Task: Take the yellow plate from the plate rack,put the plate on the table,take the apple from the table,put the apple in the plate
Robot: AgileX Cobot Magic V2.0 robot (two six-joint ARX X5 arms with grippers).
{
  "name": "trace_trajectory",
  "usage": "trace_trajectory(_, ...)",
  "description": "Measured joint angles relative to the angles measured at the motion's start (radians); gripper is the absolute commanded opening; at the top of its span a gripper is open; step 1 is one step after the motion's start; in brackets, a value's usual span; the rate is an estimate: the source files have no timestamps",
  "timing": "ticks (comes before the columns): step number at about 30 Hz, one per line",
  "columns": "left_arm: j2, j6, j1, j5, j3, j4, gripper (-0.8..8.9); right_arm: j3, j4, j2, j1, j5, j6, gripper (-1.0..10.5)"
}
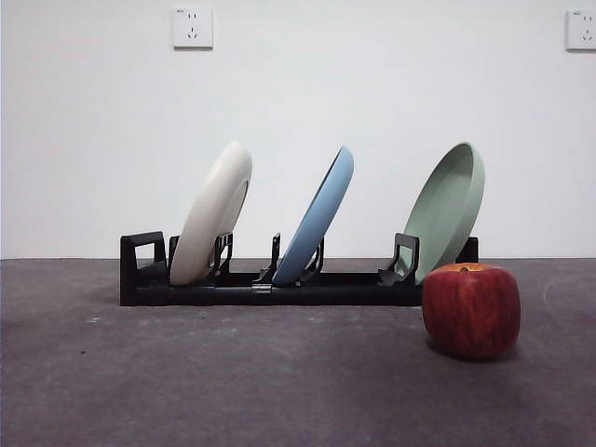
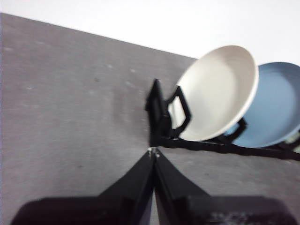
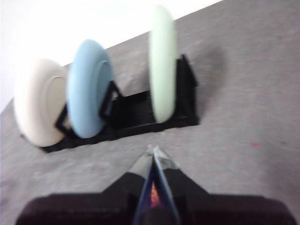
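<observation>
Three plates are standing tilted in the rack (image 1: 270,284): the yellow plate (image 1: 212,214) at the handle end, a blue plate (image 1: 317,219) in the middle slot, a green plate (image 1: 449,209) at the far end. We are judging that the first step, lifting the yellow plate, is not yet begun; no arm is showing in the front view.

We are seeing the left gripper (image 2: 153,152) with its jaws pressed together and holding nothing. The rack's loop handle is lying just beyond the jaw tips, and the yellow plate (image 2: 218,91) is rising past it, to one side of the jaw line. The right gripper (image 3: 153,151) is likewise clenched and empty, with the green plate (image 3: 161,63) ahead of its tips. The apple (image 1: 471,309) is resting on the table (image 1: 186,382) beside the green plate's end of the rack.

For the next move, we are expecting the left jaws to need opening, then closing over the yellow plate's raised upper rim.

The plates are looking matte, round and shallow. The rack is a black slotted frame. The table is dark grey and slightly rough. The apple is round, red and streaked.
</observation>
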Motion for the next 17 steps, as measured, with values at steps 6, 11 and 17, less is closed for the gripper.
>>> trace_trajectory(6,0.261,0.001,0.000,0.144,0.181,0.001,-0.08,0.150,-0.005,0.211,0.000,-0.144,-0.065,-0.1)
trace_trajectory(11,0.461,0.002,0.000,0.285,0.322,-0.011,-0.08,0.278,-0.067,0.367,0.000,-0.217,-0.125,0.0)
trace_trajectory(17,0.658,0.004,-0.025,0.350,0.493,-0.032,-0.06,0.415,-0.142,0.517,0.002,-0.276,-0.184,0.2)
